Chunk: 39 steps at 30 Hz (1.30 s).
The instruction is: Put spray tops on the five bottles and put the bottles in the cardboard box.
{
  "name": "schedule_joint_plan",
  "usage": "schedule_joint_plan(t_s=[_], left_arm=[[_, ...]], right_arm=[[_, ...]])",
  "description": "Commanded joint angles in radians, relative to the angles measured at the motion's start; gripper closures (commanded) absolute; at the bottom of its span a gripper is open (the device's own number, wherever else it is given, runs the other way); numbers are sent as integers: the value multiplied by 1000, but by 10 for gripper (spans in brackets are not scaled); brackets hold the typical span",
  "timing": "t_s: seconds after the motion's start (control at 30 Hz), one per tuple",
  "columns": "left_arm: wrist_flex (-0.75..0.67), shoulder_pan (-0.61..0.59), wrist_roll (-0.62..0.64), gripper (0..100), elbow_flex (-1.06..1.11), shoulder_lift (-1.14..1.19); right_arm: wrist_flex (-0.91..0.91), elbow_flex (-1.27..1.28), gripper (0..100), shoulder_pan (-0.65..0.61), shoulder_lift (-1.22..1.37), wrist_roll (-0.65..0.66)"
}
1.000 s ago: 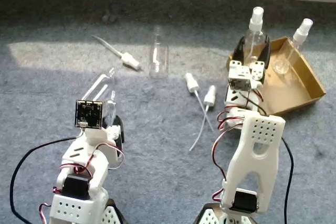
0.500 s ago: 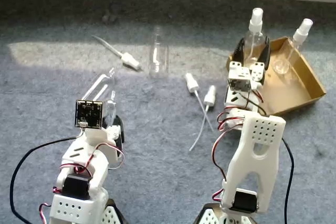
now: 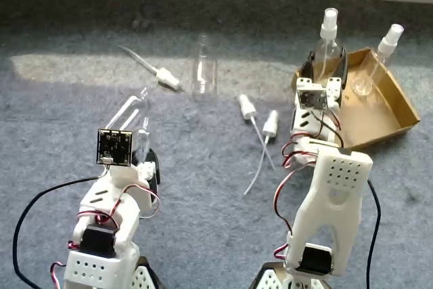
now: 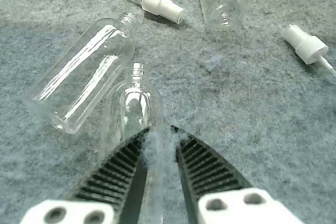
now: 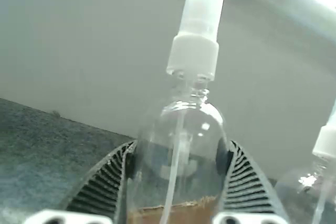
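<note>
My right gripper [image 3: 327, 63] is shut on an upright clear bottle [image 3: 328, 47] with a white spray top, held over the far left corner of the cardboard box [image 3: 392, 120]. In the right wrist view the bottle [image 5: 181, 129] sits between the jaws. A second capped bottle [image 3: 379, 59] stands in the box. My left gripper [image 4: 160, 129] is shut empty near a topless bottle [image 4: 131, 106], beside another topless bottle [image 4: 79, 82] lying on its side. A third topless bottle [image 3: 203, 69] stands upright mid-table.
Three loose spray tops lie on the grey carpet: one [image 3: 166, 78] left of the upright bottle, two [image 3: 247, 106] [image 3: 270, 123] between the arms, their tubes trailing toward me. A pale wall runs along the far edge.
My right gripper has come down slightly over the box with the capped bottle in it. The left arm has stayed still.
</note>
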Motion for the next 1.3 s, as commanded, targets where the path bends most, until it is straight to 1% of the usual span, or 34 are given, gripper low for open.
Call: schedule_joint_plan(t_s=[0.0, 0.13, 0.4, 0.83, 1.07, 1.27], left_arm=[[-18, -10, -15, 989, 22, -7], [-17, -10, -15, 989, 22, -7], [-17, -10, -15, 989, 22, -7], [-17, -10, -15, 989, 22, -7], [-17, -10, -15, 989, 22, -7], [-17, -10, -15, 989, 22, -7]], right_arm=[[119, 65, 885, 73, -136, -97], [196, 117, 885, 74, -248, -118], [200, 208, 885, 67, -361, -120], [199, 211, 885, 59, -364, -126], [199, 209, 885, 21, -361, -126], [203, 209, 885, 18, -360, -126]])
